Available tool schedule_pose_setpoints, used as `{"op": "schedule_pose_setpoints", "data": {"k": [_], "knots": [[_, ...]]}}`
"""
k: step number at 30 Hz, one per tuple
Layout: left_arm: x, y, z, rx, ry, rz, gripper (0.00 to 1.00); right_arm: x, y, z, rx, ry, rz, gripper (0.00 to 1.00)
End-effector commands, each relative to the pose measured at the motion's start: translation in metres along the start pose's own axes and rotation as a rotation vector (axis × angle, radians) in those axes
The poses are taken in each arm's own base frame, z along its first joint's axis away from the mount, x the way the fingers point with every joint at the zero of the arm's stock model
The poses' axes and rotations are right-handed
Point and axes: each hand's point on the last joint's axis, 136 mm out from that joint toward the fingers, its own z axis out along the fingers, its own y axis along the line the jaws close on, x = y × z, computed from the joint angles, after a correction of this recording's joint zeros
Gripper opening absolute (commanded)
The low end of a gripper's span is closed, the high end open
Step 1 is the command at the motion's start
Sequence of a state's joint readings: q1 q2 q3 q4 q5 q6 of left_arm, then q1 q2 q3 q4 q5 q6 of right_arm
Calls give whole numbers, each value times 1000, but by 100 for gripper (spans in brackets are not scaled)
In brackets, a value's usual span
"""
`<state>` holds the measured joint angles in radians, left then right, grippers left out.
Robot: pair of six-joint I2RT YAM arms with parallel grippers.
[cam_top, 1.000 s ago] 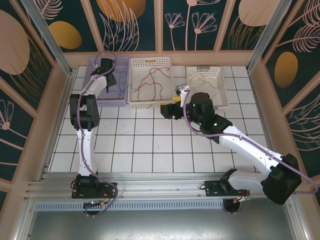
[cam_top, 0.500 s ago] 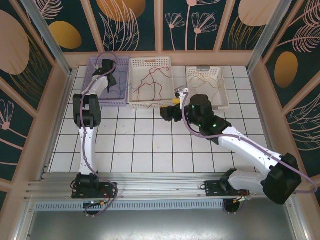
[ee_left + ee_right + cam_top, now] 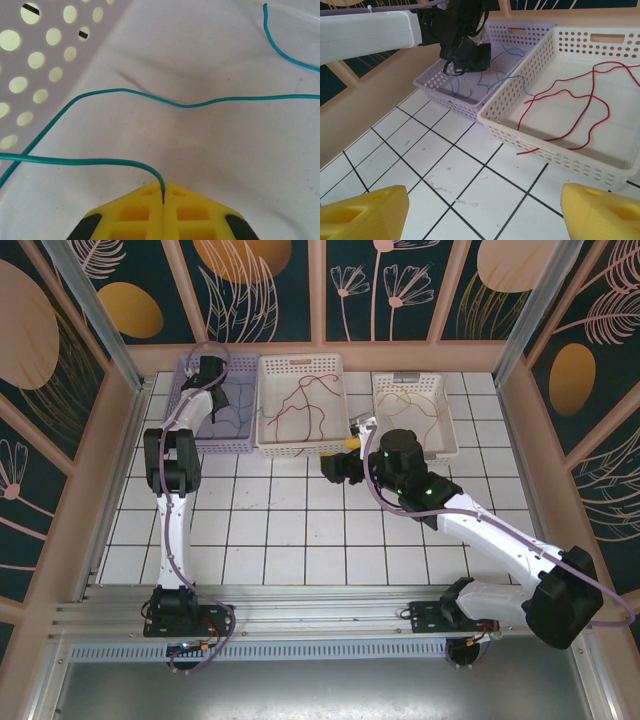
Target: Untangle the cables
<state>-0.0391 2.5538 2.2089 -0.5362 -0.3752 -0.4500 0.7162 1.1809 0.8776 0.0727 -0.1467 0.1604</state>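
**A:** Far-left corner of the surface first: the left pincer is down inside the lilac basket, yellow fingers clamped together on the blue-green cable.

**B:** Tight pinch right at the tips! The rest of that cable lies in loose curves across the basket floor, and one strand reaches over the rim toward the neighbouring basket.

**A:** Next along the far edge is the white basket, with the red cable sprawled inside and one end drooping over the near rim.

**B:** The right pincer hovers over bare tiles just in front of that basket, fingers spread wide, gripping nothing.

**A:** And on the far right, the cream basket holds the yellow-orange cable, looped loosely.
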Motion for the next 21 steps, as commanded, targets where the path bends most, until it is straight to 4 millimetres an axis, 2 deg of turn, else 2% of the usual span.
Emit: {"op": "schedule_pose_setpoints", "data": {"k": [1,8,11,21], "knots": [[-8,5,-7,-5,-4,-4,0,-7,3,-2,-1,-36,-29,80],[-70,-3,-79,116,-138,-81,0,-9,4,4,-6,-30,-21,80],[-89,-8,-106,179,-172,-119,0,-11,4,3,-4,-35,-20,80],[-123,-10,-171,383,-197,-270,0,-11,6,3,-5,-32,-19,80]]}}
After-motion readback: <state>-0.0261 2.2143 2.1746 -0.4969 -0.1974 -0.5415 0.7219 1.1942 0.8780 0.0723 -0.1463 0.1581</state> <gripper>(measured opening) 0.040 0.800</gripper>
